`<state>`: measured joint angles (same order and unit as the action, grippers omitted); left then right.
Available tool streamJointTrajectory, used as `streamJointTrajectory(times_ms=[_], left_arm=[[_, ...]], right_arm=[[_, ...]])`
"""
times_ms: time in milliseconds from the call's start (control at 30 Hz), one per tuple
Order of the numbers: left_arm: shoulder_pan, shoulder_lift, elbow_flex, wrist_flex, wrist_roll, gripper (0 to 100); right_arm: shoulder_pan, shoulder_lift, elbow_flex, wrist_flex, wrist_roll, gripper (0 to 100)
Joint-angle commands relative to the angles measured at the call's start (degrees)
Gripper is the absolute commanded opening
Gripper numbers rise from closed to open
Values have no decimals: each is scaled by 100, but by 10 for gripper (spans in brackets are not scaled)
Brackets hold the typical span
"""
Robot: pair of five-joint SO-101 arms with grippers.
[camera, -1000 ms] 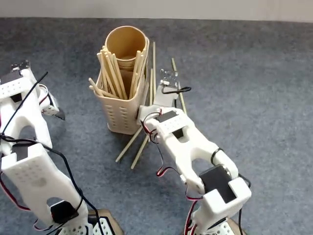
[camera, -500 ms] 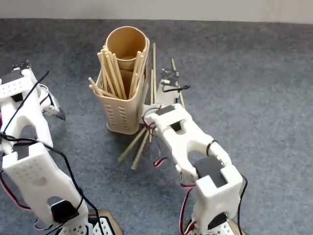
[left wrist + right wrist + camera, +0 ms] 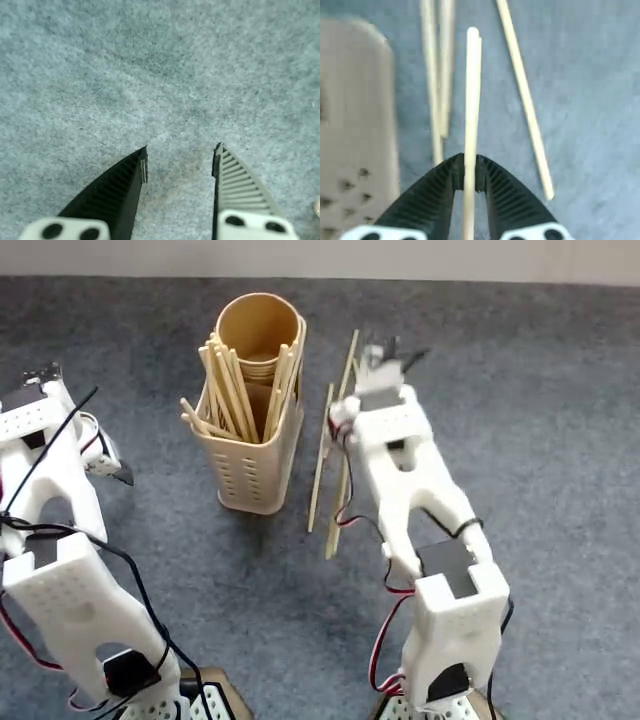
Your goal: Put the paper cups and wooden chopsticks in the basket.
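A beige perforated basket (image 3: 250,465) stands on the grey carpet, with stacked paper cups (image 3: 258,328) and several wooden chopsticks (image 3: 228,390) upright inside it. Just right of the basket, my right gripper (image 3: 343,423) is shut on a pair of wooden chopsticks (image 3: 472,90) that stick out past its jaws. More loose chopsticks (image 3: 433,80) lie between the held pair and the basket wall (image 3: 355,125), and another chopstick (image 3: 524,100) lies on the far side. At the left, my left gripper (image 3: 180,152) hangs open over bare carpet, well apart from the basket.
The loose chopsticks (image 3: 320,460) lie in a narrow strip between the basket and the right arm (image 3: 415,490). The left arm (image 3: 50,500) stands along the left edge. Open carpet lies to the right and behind.
The right arm swung from the basket's base toward the back and right, taking chopsticks with it. The sticks that leaned at the basket's foot are now held in the right gripper. The left arm kept still.
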<state>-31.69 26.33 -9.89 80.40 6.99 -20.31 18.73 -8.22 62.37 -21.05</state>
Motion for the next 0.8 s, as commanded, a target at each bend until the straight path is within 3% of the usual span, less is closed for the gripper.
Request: streamJointTrajectory(times_ms=[0, 267, 433, 767], left_arm=[[119, -22, 4, -44, 0, 235], [119, -13, 13, -105, 9, 235], [119, -13, 13, -105, 26, 235], [110, -13, 22, -114, 26, 235]], right_arm=[[92, -75, -1587, 462, 563, 5], [-374, -66, -4629, 382, 1495, 5], [-1015, -31, -6360, 347, 1662, 5], [-1903, -22, -6510, -532, 1837, 5]])
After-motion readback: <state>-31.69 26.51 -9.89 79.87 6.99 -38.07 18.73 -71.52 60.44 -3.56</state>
